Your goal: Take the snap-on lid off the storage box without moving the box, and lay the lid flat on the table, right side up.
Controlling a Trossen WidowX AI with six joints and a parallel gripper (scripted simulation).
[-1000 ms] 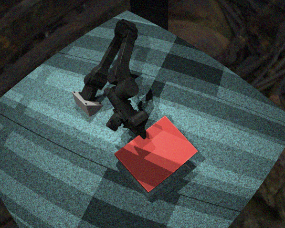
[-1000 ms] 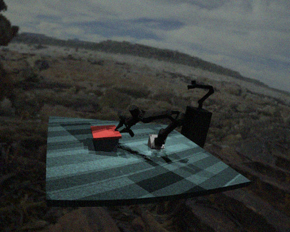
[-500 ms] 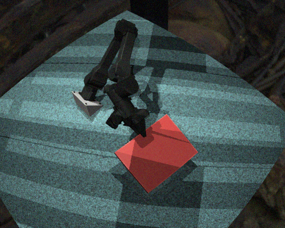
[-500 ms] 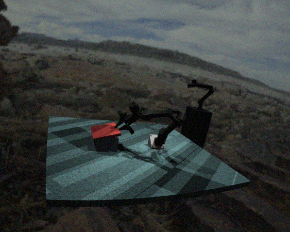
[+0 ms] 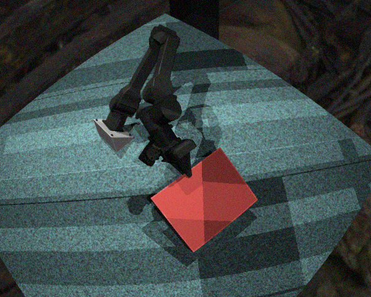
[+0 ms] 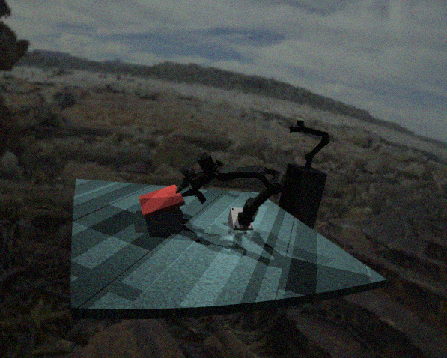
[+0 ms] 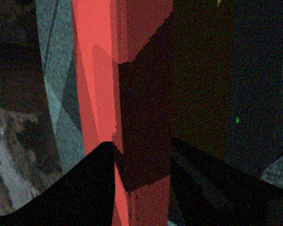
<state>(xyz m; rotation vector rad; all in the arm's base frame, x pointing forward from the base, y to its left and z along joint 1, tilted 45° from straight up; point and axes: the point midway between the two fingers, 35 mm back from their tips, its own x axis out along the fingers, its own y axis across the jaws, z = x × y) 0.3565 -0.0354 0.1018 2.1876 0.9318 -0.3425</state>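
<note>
The red lid (image 5: 224,197) (image 6: 158,201) (image 7: 97,71) sits over the dark storage box (image 6: 164,223). In the exterior view the lid is tilted, with its edge on the arm's side raised; its far side still appears to rest at the box. My gripper (image 5: 187,174) (image 6: 180,191) (image 7: 140,150) is shut on the lid's raised edge, and red shows between both fingertips in the wrist view. The box stands upright on the table under the lid. The top view hides the box beneath the lid, and how much of the far rim is snapped on cannot be seen.
The striped teal table (image 5: 67,178) (image 6: 216,269) carries the arm's pale wedge-shaped base (image 5: 123,140) (image 6: 235,215), behind the gripper. A dark pedestal (image 6: 302,192) with another thin arm stands past the table's edge. Shadows of the arm and lid fall across the table.
</note>
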